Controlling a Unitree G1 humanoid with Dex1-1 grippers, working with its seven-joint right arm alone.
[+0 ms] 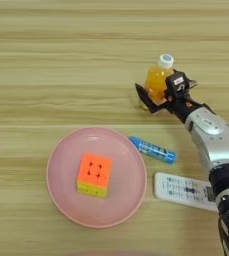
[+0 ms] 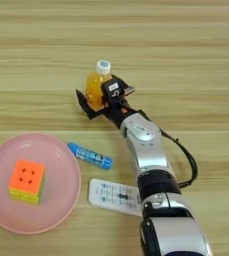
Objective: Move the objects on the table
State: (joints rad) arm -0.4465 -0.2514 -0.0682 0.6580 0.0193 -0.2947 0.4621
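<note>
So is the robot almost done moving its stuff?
Not really. The puzzle cube already sits on the pink plate, so that part may be done. Right now the right gripper has its fingers either side of the juice bottle, which stands upright on the table. The blue tube and the white remote lie untouched beside the plate.

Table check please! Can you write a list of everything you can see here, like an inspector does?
Surface: light wooden table, plank grain with horizontal seams.
Job's things: orange-juice bottle upright; puzzle cube on the pink plate; blue tube lying just right of the plate; white remote control lying flat.
Clutter: pink plate.
Grippers: right gripper open, one finger on each side of the bottle.
Cables: black cable looping beside the forearm.
Surroundings: nothing seen.
</note>
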